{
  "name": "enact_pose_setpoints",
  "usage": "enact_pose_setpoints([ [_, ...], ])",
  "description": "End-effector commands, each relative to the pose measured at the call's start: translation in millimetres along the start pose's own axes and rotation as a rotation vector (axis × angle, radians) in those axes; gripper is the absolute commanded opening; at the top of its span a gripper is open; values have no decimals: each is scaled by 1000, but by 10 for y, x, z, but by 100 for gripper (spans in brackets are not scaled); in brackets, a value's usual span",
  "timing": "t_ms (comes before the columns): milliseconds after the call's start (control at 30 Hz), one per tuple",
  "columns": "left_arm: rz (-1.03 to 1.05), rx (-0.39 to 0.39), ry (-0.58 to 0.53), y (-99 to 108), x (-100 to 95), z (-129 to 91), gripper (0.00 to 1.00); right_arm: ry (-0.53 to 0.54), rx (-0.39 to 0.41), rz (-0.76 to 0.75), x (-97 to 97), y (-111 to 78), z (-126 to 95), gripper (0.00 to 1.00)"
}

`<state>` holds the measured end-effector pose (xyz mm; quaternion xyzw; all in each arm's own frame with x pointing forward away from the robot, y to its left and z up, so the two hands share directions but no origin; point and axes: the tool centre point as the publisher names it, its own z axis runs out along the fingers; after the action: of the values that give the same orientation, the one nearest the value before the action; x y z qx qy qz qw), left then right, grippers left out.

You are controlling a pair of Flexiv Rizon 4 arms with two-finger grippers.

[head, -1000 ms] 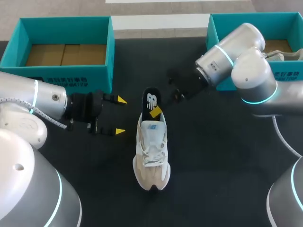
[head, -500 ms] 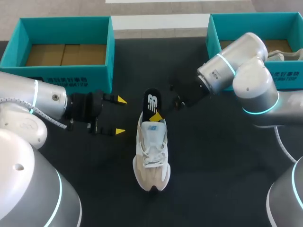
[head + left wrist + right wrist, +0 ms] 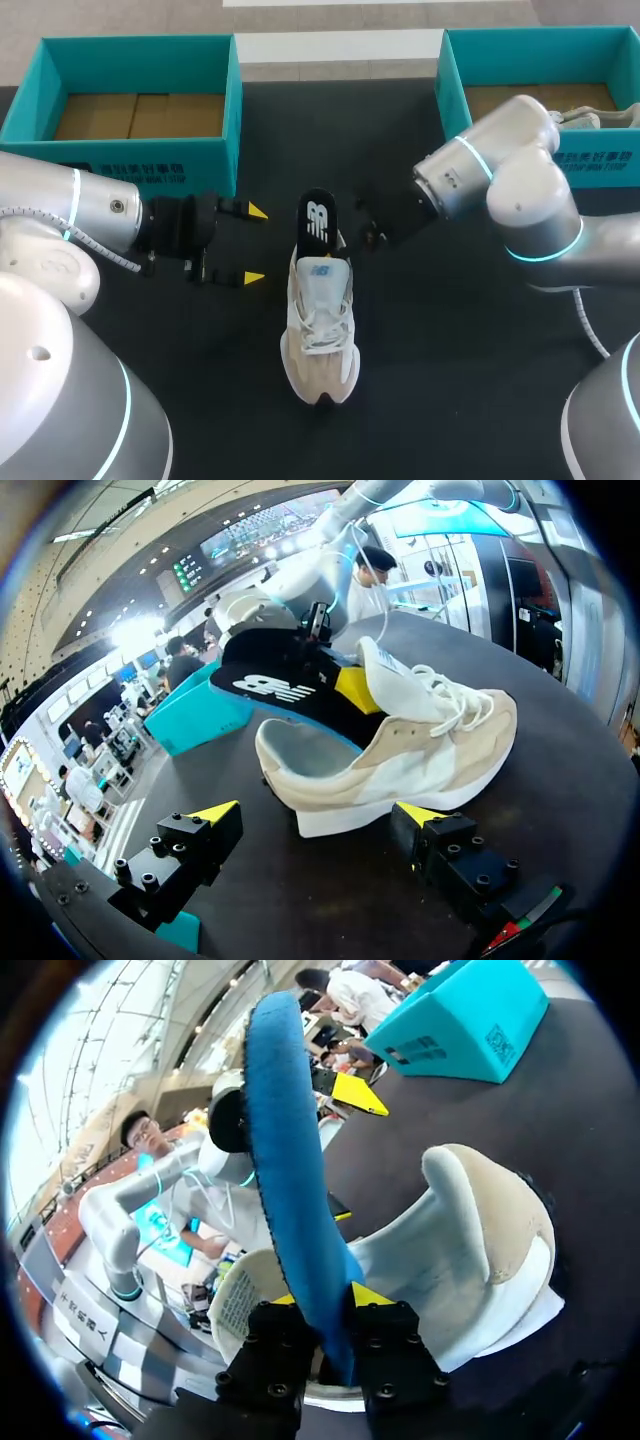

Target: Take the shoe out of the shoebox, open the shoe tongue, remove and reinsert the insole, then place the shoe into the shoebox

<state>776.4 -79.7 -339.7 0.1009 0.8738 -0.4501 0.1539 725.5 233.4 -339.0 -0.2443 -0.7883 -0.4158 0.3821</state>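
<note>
Insole [image 3: 318, 215]: likely light and floppy; my right pincer [image 3: 335, 1300] grasps it edgewise.
Left pincer [image 3: 255, 245]: released, nine o'clock of shoe [image 3: 320, 320].

Robot lab: black table [image 3: 450, 350], teal boxes [image 3: 130, 160]

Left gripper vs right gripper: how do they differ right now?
The left gripper has its fingers wide open with nothing between them; the right gripper has its fingers shut on the insole. The left gripper sits beside the shoe, apart from it; the right gripper is at the heel opening, where the insole stands partly inside. Both have black fingers with yellow tips.
</note>
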Motion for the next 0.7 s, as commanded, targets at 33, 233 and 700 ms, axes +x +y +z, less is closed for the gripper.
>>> enact_pose_setpoints([
  [33,0,-3,1,-4,3,3,100,20,29,6,-83,77,54,8],
  [233,0,-3,1,-4,3,3,100,42,82,28,-59,97,26,0],
  [700,0,-3,1,-4,3,3,100,22,113,56,6,83,-85,0],
])
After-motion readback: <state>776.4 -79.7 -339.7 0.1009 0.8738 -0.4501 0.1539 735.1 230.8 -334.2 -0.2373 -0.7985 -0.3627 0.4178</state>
